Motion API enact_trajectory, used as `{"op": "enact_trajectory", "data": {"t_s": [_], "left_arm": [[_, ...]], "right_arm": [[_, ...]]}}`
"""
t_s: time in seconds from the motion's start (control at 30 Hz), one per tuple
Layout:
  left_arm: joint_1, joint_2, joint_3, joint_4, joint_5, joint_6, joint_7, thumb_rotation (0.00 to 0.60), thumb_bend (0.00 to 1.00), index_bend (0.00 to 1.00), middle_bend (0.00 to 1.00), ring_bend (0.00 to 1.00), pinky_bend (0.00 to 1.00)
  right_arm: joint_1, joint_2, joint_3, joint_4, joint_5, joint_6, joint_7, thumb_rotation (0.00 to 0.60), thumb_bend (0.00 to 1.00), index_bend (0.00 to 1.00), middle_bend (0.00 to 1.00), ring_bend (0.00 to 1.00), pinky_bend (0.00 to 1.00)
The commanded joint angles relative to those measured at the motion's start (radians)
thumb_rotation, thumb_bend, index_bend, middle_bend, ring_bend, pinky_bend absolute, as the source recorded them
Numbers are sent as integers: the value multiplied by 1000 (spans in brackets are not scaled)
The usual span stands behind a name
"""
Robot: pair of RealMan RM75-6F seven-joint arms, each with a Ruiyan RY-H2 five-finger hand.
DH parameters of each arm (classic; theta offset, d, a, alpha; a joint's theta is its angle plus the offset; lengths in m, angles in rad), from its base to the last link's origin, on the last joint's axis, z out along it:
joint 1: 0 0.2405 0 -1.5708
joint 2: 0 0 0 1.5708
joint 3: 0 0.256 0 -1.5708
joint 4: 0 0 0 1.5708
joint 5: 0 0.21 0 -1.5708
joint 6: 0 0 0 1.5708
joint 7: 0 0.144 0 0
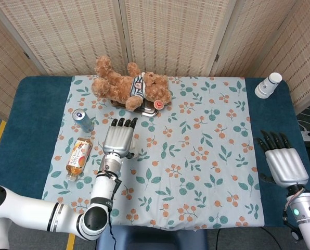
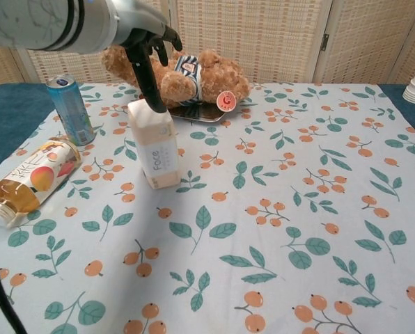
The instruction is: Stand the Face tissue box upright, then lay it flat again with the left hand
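Note:
The Face tissue box (image 2: 154,144) stands upright on the floral cloth, its label facing the chest view. My left hand (image 2: 134,21) hovers over it with fingers spread, and one fingertip (image 2: 152,97) reaches down to touch the box's top back edge. In the head view the left hand (image 1: 119,138) lies palm down over the box and hides nearly all of it. My right hand (image 1: 284,164) is open and flat, holding nothing, at the table's right edge.
A teddy bear (image 1: 131,86) lies on a metal tray (image 2: 200,111) just behind the box. A blue can (image 2: 69,108) stands to the box's left and a tea bottle (image 2: 30,181) lies on its side there. Stacked paper cups (image 1: 268,85) stand at the far right corner.

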Motion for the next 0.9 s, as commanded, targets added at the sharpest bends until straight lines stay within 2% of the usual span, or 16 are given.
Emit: {"op": "enact_trajectory", "data": {"t_s": [0.03, 0.2, 0.37, 0.57, 0.7, 0.9], "left_arm": [[-28, -1, 19, 28, -13, 11, 13, 600, 169, 33, 127, 64, 100], [-55, -15, 52, 68, -45, 18, 28, 600, 168, 38, 126, 60, 98], [-65, -21, 61, 90, -64, 11, 27, 600, 160, 35, 126, 52, 98], [-97, -41, 46, 167, -87, 2, 12, 600, 146, 35, 130, 53, 108], [-100, -63, 71, 209, -68, 0, -10, 600, 141, 41, 138, 58, 116], [-103, -79, 73, 239, -96, -13, -15, 600, 139, 41, 138, 62, 126]], "right_arm": [[1, 0, 0, 1, 3, -3, 0, 600, 122, 142, 2, 0, 0], [4, -1, -1, 4, 8, -7, -1, 600, 121, 142, 2, 0, 0], [6, -1, -2, 5, 14, -13, -3, 600, 121, 141, 2, 0, 0], [13, -1, -3, 2, 27, -24, -8, 600, 122, 141, 2, 0, 0], [13, 0, -1, 3, 30, -21, -4, 600, 122, 141, 2, 0, 0], [17, -1, -2, 8, 36, -27, -3, 600, 122, 141, 2, 0, 0]]}}
